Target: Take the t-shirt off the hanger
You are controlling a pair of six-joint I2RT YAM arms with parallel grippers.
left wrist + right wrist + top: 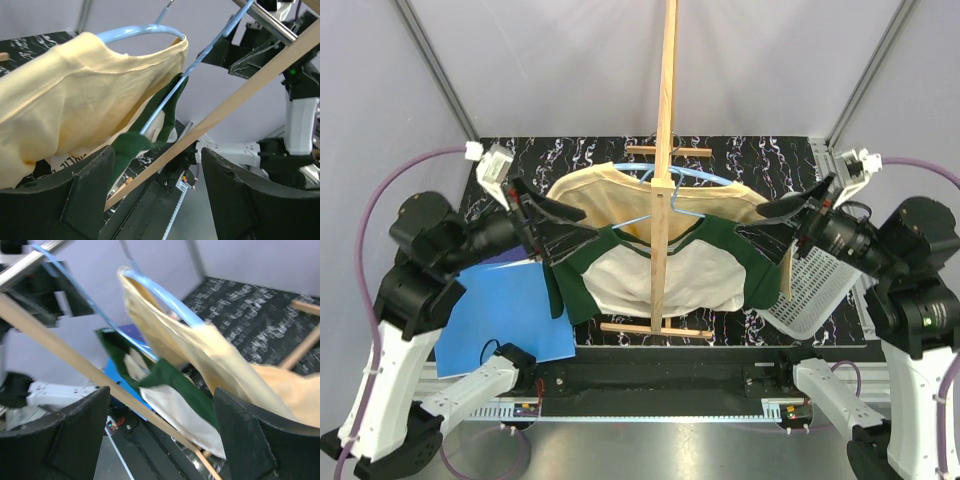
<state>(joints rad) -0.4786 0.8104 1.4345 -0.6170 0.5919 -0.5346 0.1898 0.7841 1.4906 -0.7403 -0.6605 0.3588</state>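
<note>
A white t-shirt with green sleeves (690,275) hangs on a light blue hanger (650,218) from a wooden stand (665,150). A yellow t-shirt (595,195) hangs on a second blue hanger (698,176) behind it. My left gripper (582,228) is open at the green left shoulder. In the left wrist view the green cloth (130,145) lies against the left finger (90,190), and the gripper (157,152) holds nothing. My right gripper (760,222) is open at the right shoulder. The right wrist view shows green and white cloth (175,385) between its wide fingers (161,392).
A blue sheet (505,315) lies on the table at the left. At the right stands a white mesh basket (815,285). The stand's pole (240,100) crosses both wrist views, and its base bars (655,330) lie on the dark marbled mat.
</note>
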